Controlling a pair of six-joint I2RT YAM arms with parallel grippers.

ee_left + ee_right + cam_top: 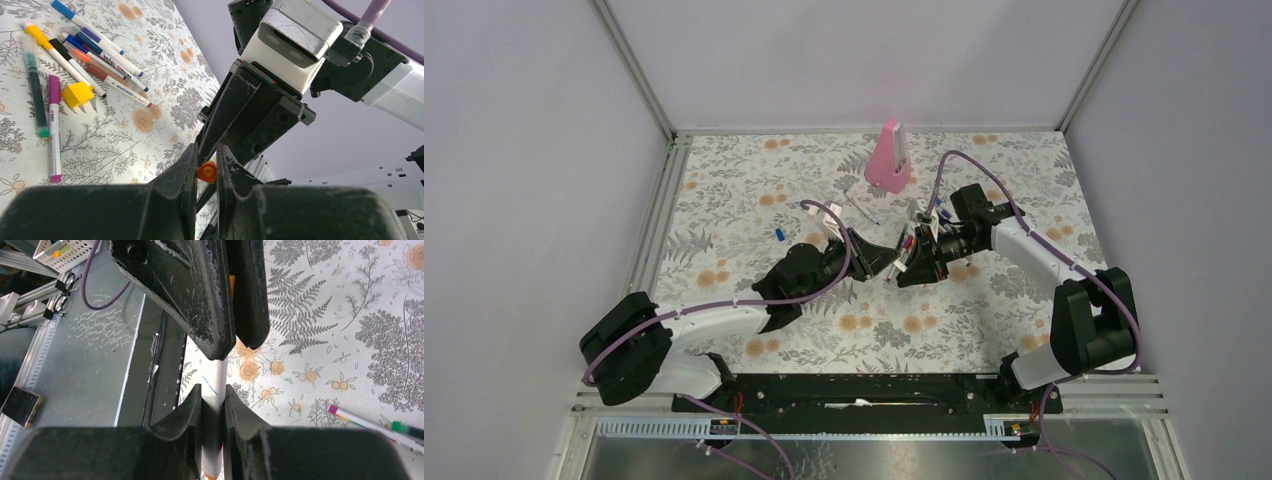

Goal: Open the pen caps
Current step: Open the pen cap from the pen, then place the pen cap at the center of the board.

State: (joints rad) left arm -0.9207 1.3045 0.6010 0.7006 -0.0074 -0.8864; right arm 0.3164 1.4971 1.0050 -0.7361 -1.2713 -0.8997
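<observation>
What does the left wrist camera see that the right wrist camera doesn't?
Only left wrist: the yellow block among many pens. Only right wrist: the white barrel in the right gripper jaws. Both: the flowery cloth, and the orange cap in the left gripper jaws, just a sliver from the right wrist.

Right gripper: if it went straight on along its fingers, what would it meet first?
Very likely the left gripper, right ahead on the same white pen barrel and shut on its orange cap; the gap looks short, though depth is unclear.
</observation>
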